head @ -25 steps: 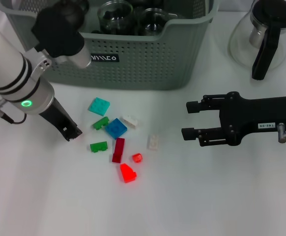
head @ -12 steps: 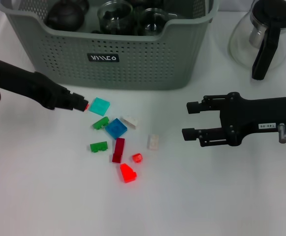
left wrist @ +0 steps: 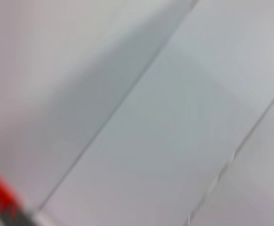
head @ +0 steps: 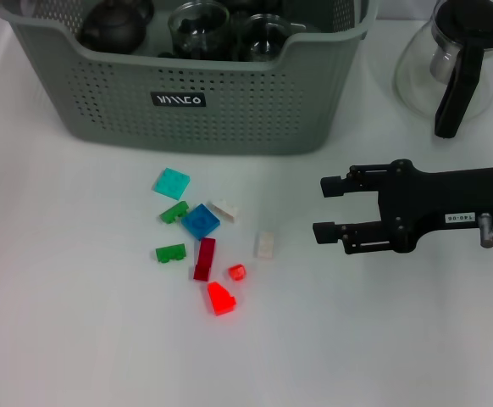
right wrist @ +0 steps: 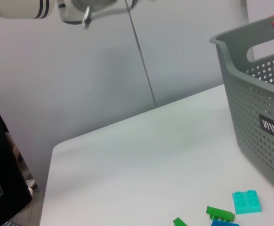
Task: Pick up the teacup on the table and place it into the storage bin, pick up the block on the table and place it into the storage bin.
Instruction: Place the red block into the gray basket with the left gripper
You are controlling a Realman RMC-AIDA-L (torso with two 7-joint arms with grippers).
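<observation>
- Head view: a grey-green perforated storage bin (head: 229, 102) fills the upper left and centre of the frame, standing on a white table (head: 77, 339). A small black label (head: 178, 100) with white lettering sits on its front wall.
- Inside the bin are a dark round teapot (head: 111, 25) at upper left and clear glass teacups (head: 197, 25) beside it.
- Below the bin, in the centre left of the frame, loose blocks lie scattered: a teal flat block (head: 171, 183), a blue block (head: 201, 221), two small green blocks (head: 174, 212) and (head: 169, 253), a dark red long block (head: 203, 259), a bright red block (head: 221, 298), a small red stud (head: 236, 272), and two white blocks (head: 224, 209) and (head: 264, 245).
- The right gripper (head: 324, 208) reaches in from the right edge at mid-height, black, fingers parted wide and holding nothing, well apart from the blocks.
- A glass teapot with a black handle (head: 454, 68) stands in the upper right corner.
- The left gripper does not show; the left wrist view shows blurred pale surfaces and a red thing at the lower left.
- Right wrist view: the bin's wall at right, teal and green blocks at the bottom.
</observation>
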